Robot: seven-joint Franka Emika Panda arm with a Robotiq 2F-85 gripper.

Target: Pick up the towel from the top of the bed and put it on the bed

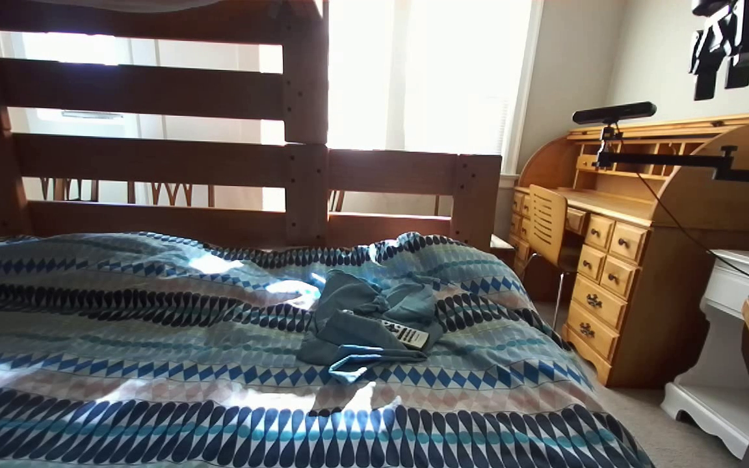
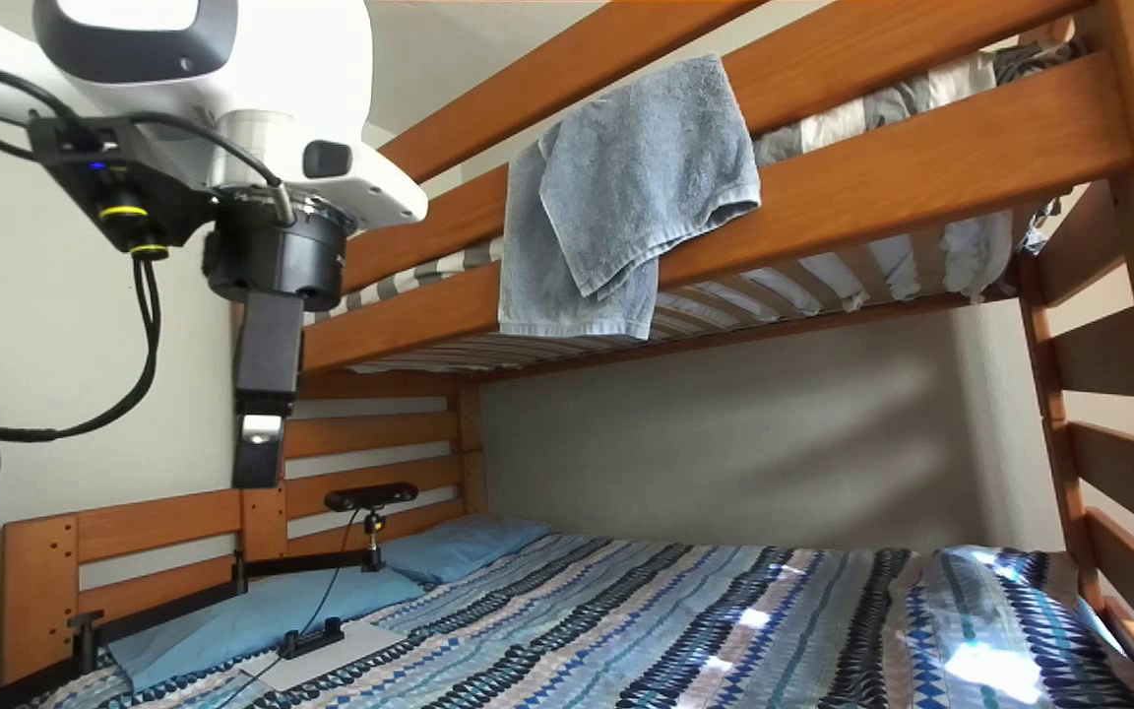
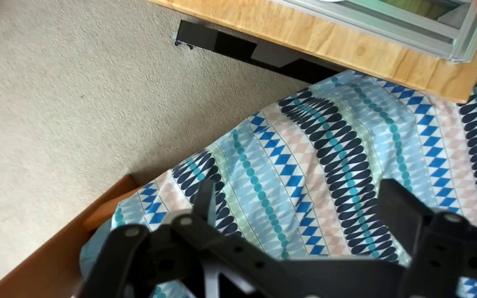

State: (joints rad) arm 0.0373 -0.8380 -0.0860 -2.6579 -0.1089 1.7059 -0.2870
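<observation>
A grey-blue towel (image 2: 646,187) hangs over the wooden rail of the upper bunk in an exterior view, its lower end below the rail. The lower bed (image 2: 685,630) has a patterned striped cover, which also shows in an exterior view (image 1: 153,383) and in the wrist view (image 3: 304,174). My gripper (image 2: 260,473) points down, left of the towel in that view and apart from it. It also shows at the top right of an exterior view (image 1: 718,91). In the wrist view the gripper (image 3: 298,198) has its fingers wide apart with nothing between them. The grey towel is not in the wrist view.
A teal cloth (image 1: 348,305) and a remote (image 1: 406,335) lie on the bed. The upper bunk rail (image 2: 902,177) runs beside the arm. A camera on a black arm (image 2: 370,497) stands near blue pillows (image 2: 469,547). A wooden table edge (image 3: 387,62) overlaps the bed's side.
</observation>
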